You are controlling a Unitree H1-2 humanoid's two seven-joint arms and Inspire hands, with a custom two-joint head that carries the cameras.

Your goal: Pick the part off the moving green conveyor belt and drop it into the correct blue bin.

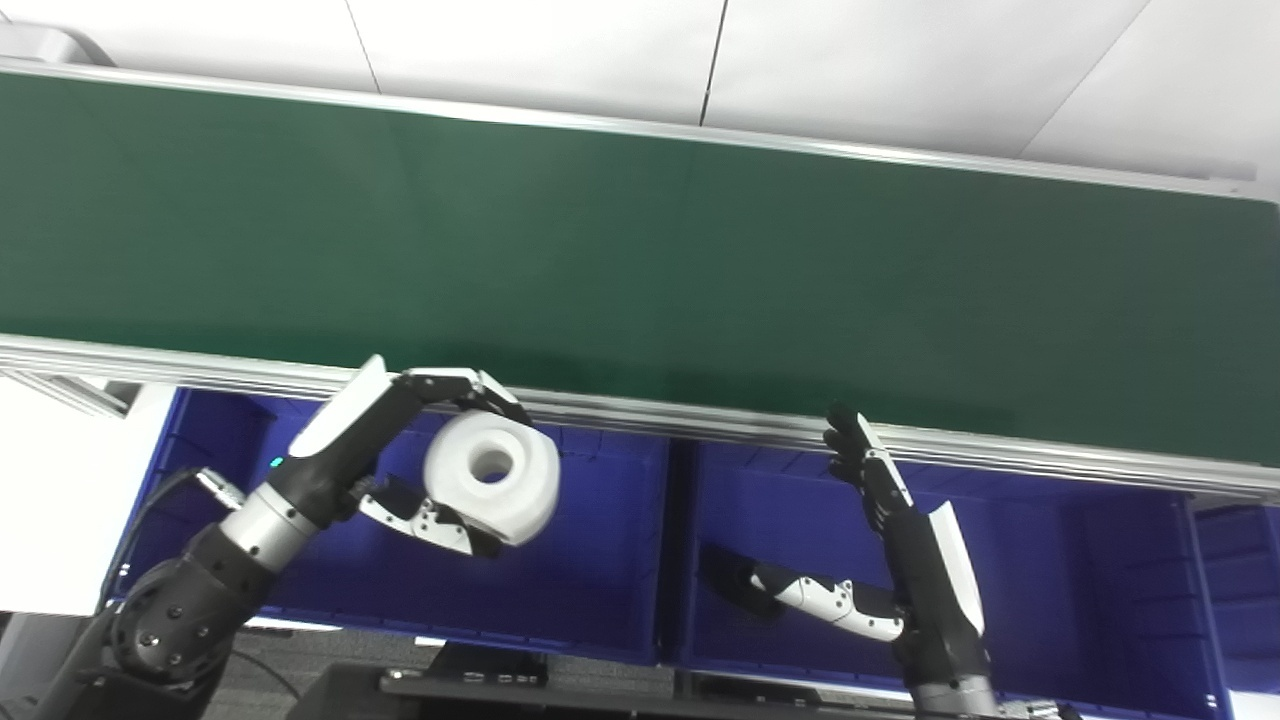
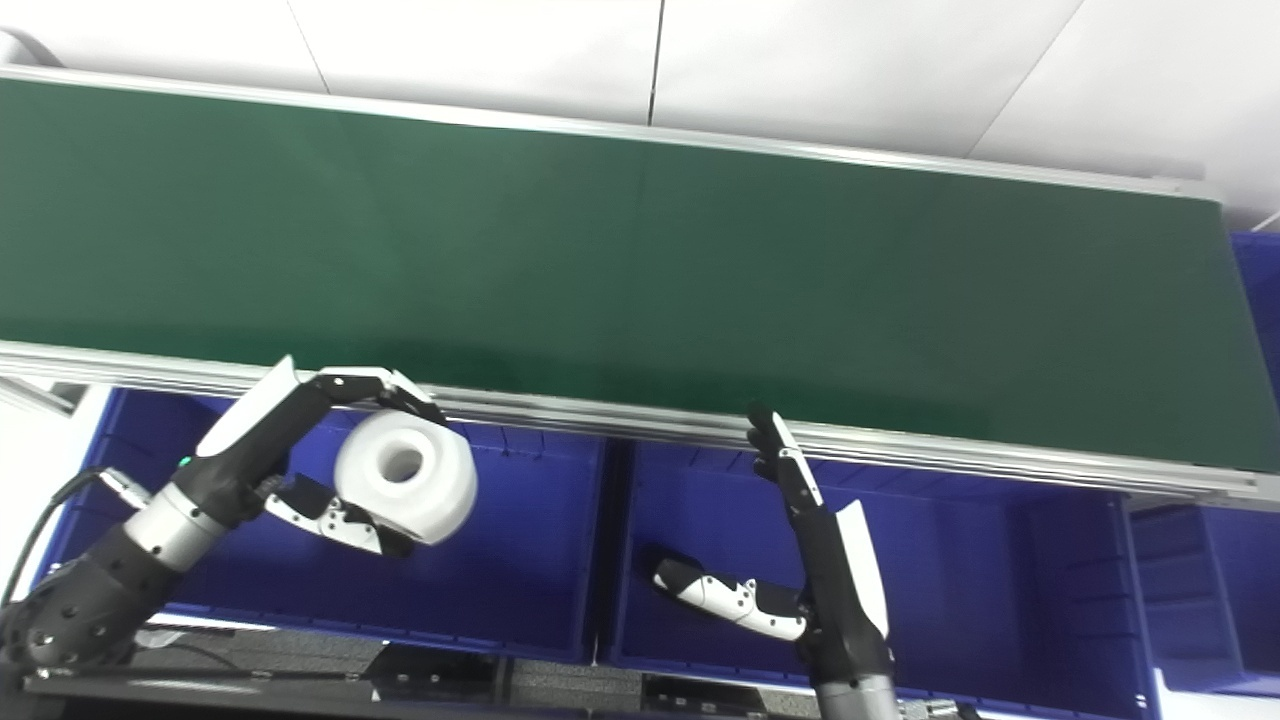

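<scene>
A white ring-shaped part (image 1: 492, 476) with a round hole hangs above the left blue bin (image 1: 590, 590), just in front of the conveyor's near rail. My left hand (image 1: 425, 455) is shut on it, fingers over its top and thumb under its lower left side. My right hand (image 1: 880, 530) stands open above the middle blue bin (image 1: 1080, 600), fingers stretched up toward the rail and thumb pointing left, holding nothing. The green conveyor belt (image 1: 640, 260) shows no parts on it.
The belt's metal near rail (image 1: 700, 420) runs across just behind both hands. A third blue bin (image 2: 1240, 590) lies at the far right. A white surface (image 1: 50, 490) borders the left bin. White floor tiles lie beyond the belt.
</scene>
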